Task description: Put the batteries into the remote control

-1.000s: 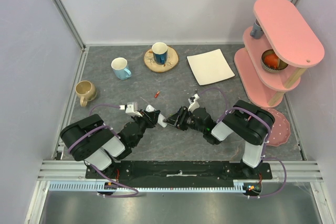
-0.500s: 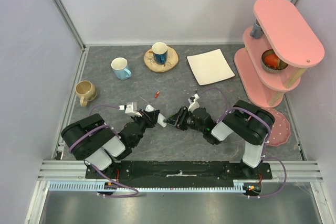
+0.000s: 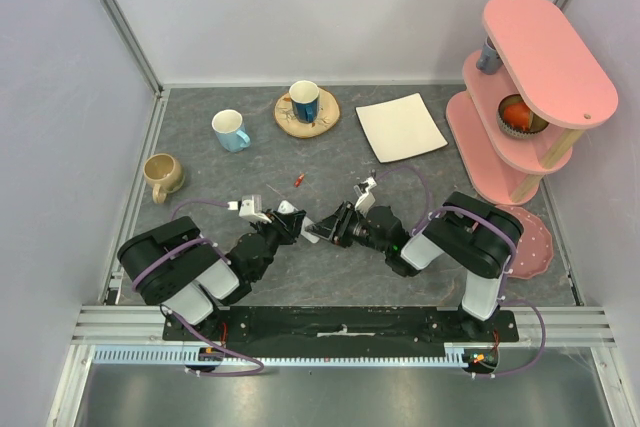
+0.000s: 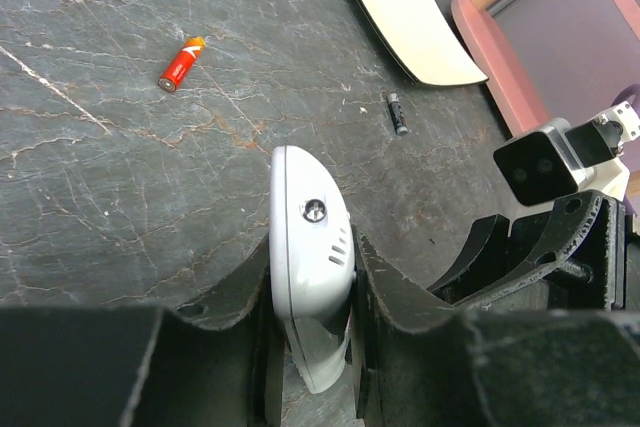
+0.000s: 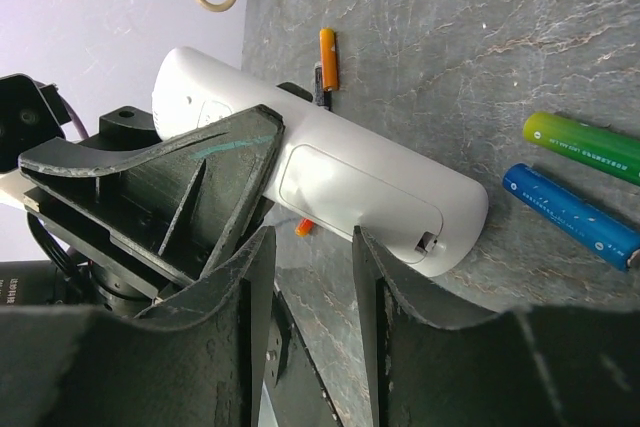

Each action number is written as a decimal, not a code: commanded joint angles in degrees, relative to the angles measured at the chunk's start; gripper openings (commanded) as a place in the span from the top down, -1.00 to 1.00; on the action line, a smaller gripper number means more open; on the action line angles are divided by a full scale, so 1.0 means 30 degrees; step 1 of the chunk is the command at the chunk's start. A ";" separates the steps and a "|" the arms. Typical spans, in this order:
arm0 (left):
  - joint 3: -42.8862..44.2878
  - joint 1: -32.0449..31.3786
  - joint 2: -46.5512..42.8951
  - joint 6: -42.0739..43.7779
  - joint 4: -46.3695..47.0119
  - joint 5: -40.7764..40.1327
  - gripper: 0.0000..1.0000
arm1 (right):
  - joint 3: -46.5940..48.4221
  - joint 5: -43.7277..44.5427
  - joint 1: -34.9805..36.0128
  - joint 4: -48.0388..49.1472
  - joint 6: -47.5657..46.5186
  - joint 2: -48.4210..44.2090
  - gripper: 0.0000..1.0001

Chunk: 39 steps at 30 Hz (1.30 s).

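plate [image 3: 401, 127], pink shelf [image 3: 545, 57] beyond remote control [image 4: 305, 247]

Left hand [image 4: 310, 252] clamped tight, right hand [image 5: 306, 239] part-open, both low, tips nearly together.

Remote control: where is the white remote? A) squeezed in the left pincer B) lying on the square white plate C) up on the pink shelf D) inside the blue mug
A: the left wrist view shows the left pincer with a finger pressed against each side of the remote control, holding it above the table.
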 commanded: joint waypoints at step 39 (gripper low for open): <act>-0.0718 -0.0025 -0.3822 0.0551 0.4674 0.1797 0.96 | -0.0721 -0.0092 -0.2208 -1.1091 -0.7015 -1.1895 -0.67</act>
